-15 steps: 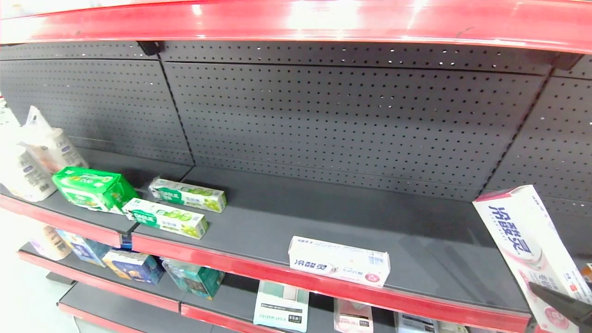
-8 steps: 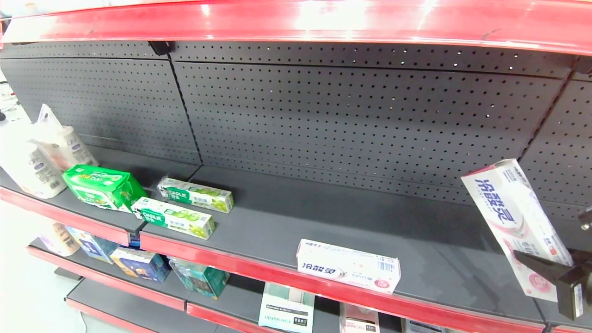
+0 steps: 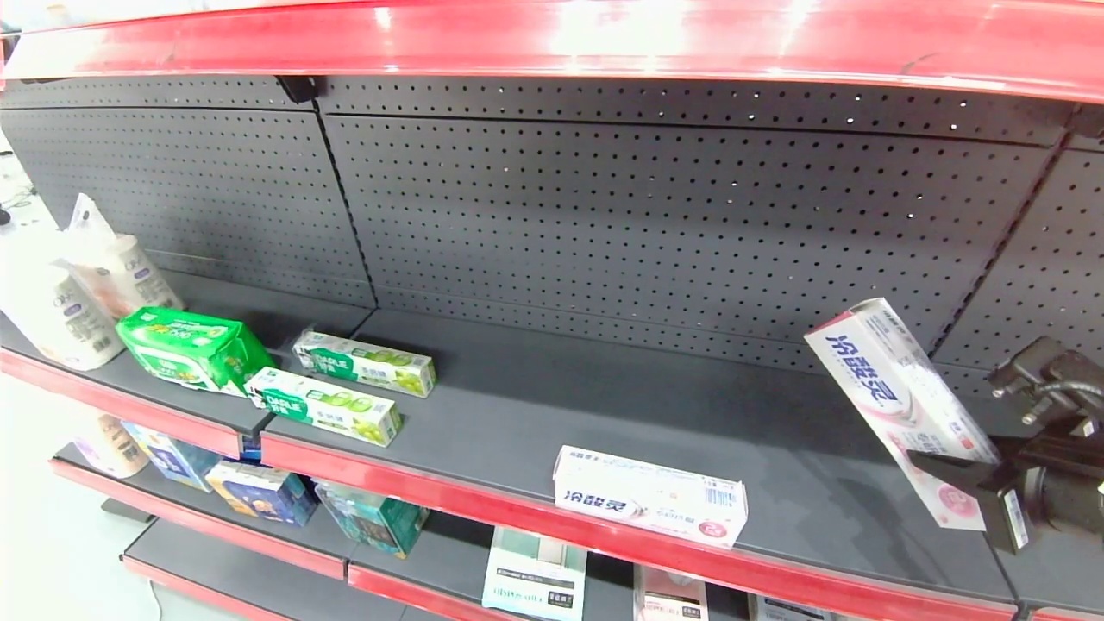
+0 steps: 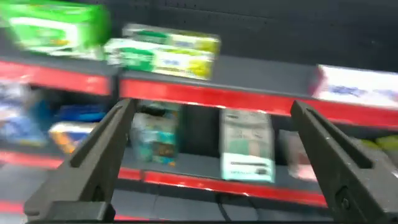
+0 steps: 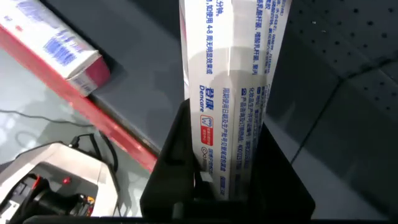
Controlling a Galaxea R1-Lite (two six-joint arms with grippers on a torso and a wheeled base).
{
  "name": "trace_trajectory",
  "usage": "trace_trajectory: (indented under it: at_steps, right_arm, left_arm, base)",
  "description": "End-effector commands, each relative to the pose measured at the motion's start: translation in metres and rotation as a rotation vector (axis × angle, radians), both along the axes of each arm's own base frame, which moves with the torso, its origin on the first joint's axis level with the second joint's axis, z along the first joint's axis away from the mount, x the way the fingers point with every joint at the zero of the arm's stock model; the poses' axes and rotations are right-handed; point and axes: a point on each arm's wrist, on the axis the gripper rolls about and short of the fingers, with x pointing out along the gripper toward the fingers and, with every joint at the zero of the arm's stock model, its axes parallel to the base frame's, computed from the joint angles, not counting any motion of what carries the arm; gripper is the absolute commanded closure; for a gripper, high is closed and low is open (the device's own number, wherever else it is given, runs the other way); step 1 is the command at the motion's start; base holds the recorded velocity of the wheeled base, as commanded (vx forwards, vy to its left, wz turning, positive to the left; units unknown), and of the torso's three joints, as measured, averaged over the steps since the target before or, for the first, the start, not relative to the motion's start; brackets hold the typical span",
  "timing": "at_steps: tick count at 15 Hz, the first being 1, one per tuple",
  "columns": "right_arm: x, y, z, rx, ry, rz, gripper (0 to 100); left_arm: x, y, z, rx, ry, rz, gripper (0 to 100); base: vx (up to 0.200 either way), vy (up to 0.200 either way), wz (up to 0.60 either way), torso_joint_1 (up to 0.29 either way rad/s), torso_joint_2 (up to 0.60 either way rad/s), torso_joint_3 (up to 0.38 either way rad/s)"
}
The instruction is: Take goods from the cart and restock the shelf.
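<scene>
Plenty of print around, mostly too small to make out. The tilted toothpaste box has big blue characters running along its white face, and in the right wrist view its side carries rows of fine blue print plus a small red and blue logo patch. The flat toothpaste box shows the same blue characters low on its front and a barcode toward the other end. The front green box and back green box both have white lettering on a green band. The green pack has white lettering on top
</scene>
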Motion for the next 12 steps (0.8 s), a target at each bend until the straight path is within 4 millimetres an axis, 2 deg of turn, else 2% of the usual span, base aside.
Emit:
trace_trajectory:
  at_steps: [1, 4, 12]
  right_arm:
    - [0.005, -0.0048, -0.0017, 0.0, 0.016, -0.027, 100]
    - [0.0027, -0.0089, 0.0008, -0.001, 0.0, -0.051, 100]
    - [-0.0001, -0.0089, 0.0036, -0.02, -0.02, -0.039, 100]
  left_arm:
    - [0.0007, 0.0004, -0.0017, -0.003, 0.007, 0.023, 0]
    - [0.0008, 0.0008, -0.0025, 0.007, 0.01, 0.04, 0]
    - [0.0031, 0.0019, -0.0021, 0.044, 0.062, 0.35, 0]
  base:
    - [0.0, 0.0, 0.0, 0.0, 0.0, 0.0]
    - [0.0, 0.0, 0.0, 0.0, 0.0, 0.0]
    - [0.0, 0.0, 0.0, 0.0, 0.0, 0.0]
